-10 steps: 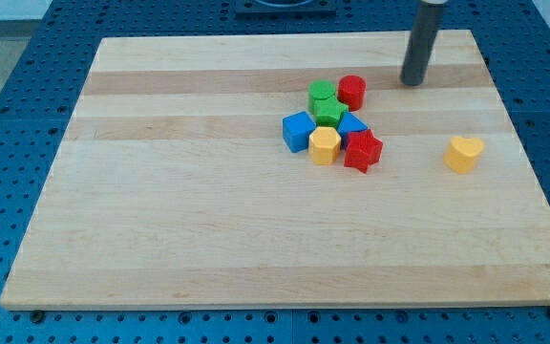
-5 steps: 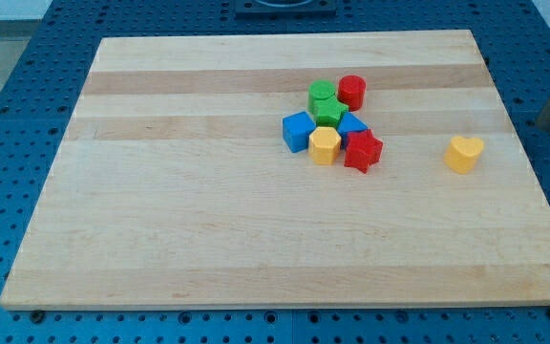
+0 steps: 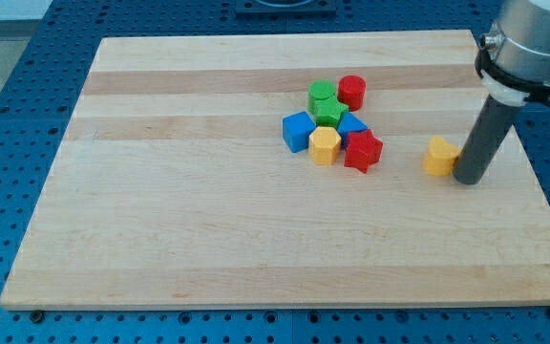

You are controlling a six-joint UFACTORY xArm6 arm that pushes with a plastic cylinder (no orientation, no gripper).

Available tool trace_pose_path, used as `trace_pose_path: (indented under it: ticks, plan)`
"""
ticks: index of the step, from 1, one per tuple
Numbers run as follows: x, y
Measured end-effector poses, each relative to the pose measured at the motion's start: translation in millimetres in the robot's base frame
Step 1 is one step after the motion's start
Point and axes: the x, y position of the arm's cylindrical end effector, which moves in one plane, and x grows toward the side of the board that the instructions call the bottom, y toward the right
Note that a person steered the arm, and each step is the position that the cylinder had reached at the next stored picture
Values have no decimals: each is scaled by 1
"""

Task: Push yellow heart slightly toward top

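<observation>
On the view's right side of the wooden board (image 3: 208,229), my tip (image 3: 468,180) is planted on the surface, right against the right-hand flank of the yellow heart (image 3: 438,156). Rod and block look to be touching, with the rod partly covering the heart's right edge. I carry no pincer at all, just this straight dark rod, so nothing here is apart, together or clamped. The heart sits on its own, well clear of the cluster, roughly level with the cluster's lower blocks.

Over to the cluster now, near the middle of the board and a touch toward the top. A red cylinder (image 3: 351,92) stands at its upper right, just beside a green block (image 3: 321,95), and a second green block (image 3: 329,112) is pressed in below that one. Down the left side is a blue cube (image 3: 298,131). A yellow hexagonal block (image 3: 325,145) sits at the bottom, touching a blue block (image 3: 353,124) tucked behind it, its shape mostly hidden. A red star-like block (image 3: 362,151) closes the lower right corner, nearest to the heart yet still well apart from it.
</observation>
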Motion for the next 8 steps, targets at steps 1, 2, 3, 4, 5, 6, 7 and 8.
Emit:
trace_pose_path:
  ticks: [1, 2, 3, 4, 5, 6, 7, 8]
  plan:
    - [2, -2]
    - [2, -2]
    - [-7, -3]
    - [-9, -23]
    - [-9, -48]
    - [-9, -75]
    - [-9, -96]
    - [-9, -100]
